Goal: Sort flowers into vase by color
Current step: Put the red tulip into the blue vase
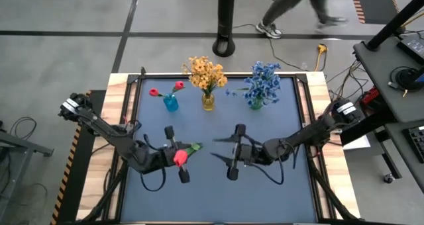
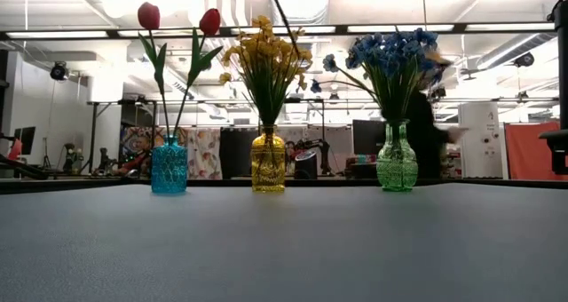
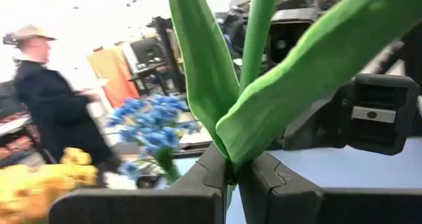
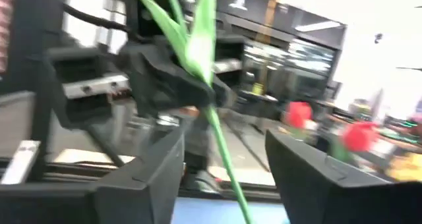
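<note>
My left gripper [image 1: 180, 153] is shut on a red tulip flower [image 1: 179, 157] over the table's middle; its green leaves [image 3: 217, 85] rise past the fingers. My right gripper [image 1: 218, 149] faces it from the right, open. The flower's thin stem [image 4: 224, 151] runs between the right fingers with a gap on each side. At the back stand a blue vase [image 2: 169, 164] with two red tulips, a yellow vase [image 2: 268, 160] with yellow flowers and a green vase [image 2: 396, 155] with blue flowers. Neither gripper shows in the low view. My left gripper pinches the flower's stem where the leaves branch off [image 3: 231, 159], between its two fingers. The fingers lie about level, come from the table's left and cross the stem. The flower is lifted clear of the table, with its free stem end toward my right gripper.
The three vases stand in a row along the table's far edge [image 1: 212, 76]. The dark mat [image 1: 212, 198] in front of both arms is bare. A person [image 1: 298, 6] walks on the floor beyond the table, near a black post [image 1: 225, 26].
</note>
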Tool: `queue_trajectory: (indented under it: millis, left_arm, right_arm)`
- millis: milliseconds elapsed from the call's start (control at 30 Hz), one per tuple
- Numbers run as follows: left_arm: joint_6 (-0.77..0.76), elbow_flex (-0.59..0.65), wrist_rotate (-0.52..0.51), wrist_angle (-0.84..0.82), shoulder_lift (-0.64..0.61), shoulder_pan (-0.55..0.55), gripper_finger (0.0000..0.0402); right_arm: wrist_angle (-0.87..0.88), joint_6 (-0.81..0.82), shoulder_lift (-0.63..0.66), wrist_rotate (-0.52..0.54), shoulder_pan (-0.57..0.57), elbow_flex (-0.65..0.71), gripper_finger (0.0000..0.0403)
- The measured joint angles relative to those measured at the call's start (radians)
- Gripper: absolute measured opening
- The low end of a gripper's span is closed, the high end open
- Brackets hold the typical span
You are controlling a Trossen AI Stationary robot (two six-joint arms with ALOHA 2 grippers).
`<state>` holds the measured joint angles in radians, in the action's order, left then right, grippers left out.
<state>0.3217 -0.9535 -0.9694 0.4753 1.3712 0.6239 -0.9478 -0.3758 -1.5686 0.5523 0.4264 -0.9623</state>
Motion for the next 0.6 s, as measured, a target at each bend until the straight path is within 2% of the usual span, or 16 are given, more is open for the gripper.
queue_trajectory:
  millis: [167, 333, 400, 500, 600]
  left_arm:
    - [0.083, -0.001, -0.065, -0.034, -0.123, -0.019, 0.0002]
    - [0.214, -0.08, -0.181, -0.125, -0.267, -0.075, 0.0001]
    - [0.226, -0.157, -0.193, -0.249, -0.315, -0.106, 0.0001]
    - [0.17, -0.302, -0.189, -0.519, -0.343, -0.167, 0.0001]
    - [0.071, -0.453, -0.116, -0.789, -0.338, -0.222, 0.0001]
  right_arm:
    - [0.111, -0.027, 0.107, 0.135, 0.011, 0.0, 0.0237]
    - [0.268, 0.047, 0.2, 0.148, 0.008, 0.0, 0.0259]
    - [0.311, 0.074, 0.217, 0.148, 0.007, 0.0, 0.0264]
    - [0.333, 0.094, 0.218, 0.148, 0.008, 0.0, 0.027]
    - [0.334, 0.092, 0.205, 0.148, 0.008, 0.0, 0.0272]
